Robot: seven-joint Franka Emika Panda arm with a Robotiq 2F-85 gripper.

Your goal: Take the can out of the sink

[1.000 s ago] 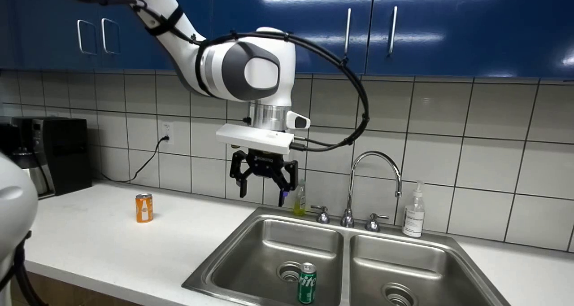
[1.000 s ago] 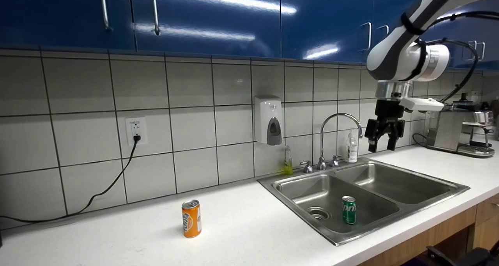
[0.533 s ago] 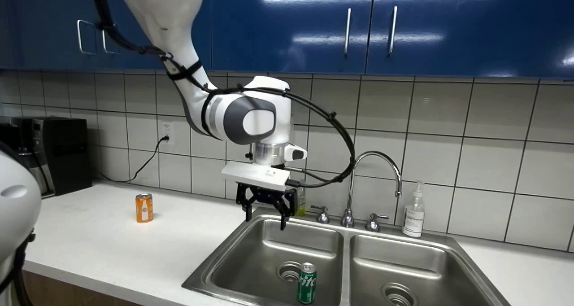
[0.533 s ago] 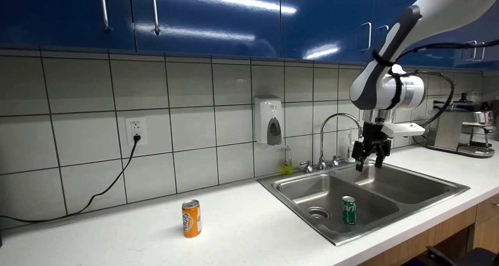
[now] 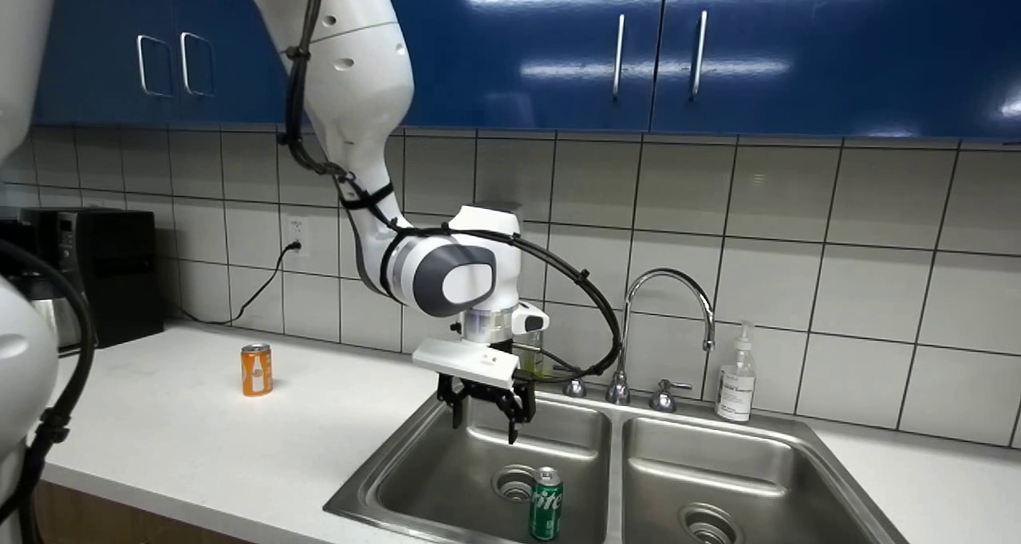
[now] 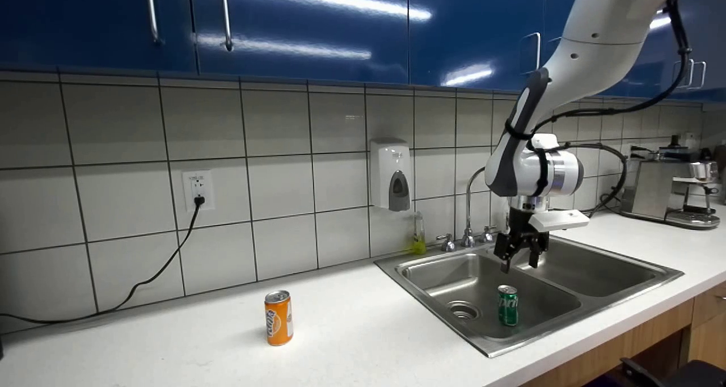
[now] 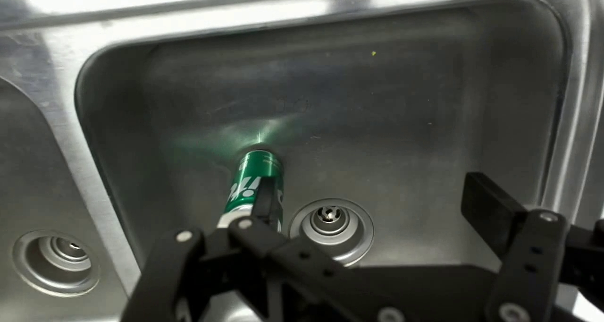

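The green can [image 5: 546, 512] stands upright in a basin of the steel sink [image 5: 614, 488], near the drain; it shows in both exterior views [image 6: 508, 307]. My gripper [image 5: 485, 428] is open and empty above that same basin, higher than the can and apart from it. It points down, also in an exterior view [image 6: 519, 265]. In the wrist view my gripper [image 7: 371, 184] has its fingers wide apart. There the left finger covers part of the can [image 7: 255, 164], including some of its top. The drain shows between the fingers.
The chrome faucet [image 5: 626, 329] rises behind the sink, beside a pump bottle [image 5: 735, 380]. A yellow-green bottle [image 6: 418, 236] stands at the back rim. An orange can [image 6: 278, 319] stands on the white counter. A wall dispenser [image 6: 390, 174] hangs above. The second basin lies beside the divider.
The arm has come down steadily, bringing my gripper from above the sink's back edge to lower over the basin, closer to the can. The gripper stays open. The can has not moved.
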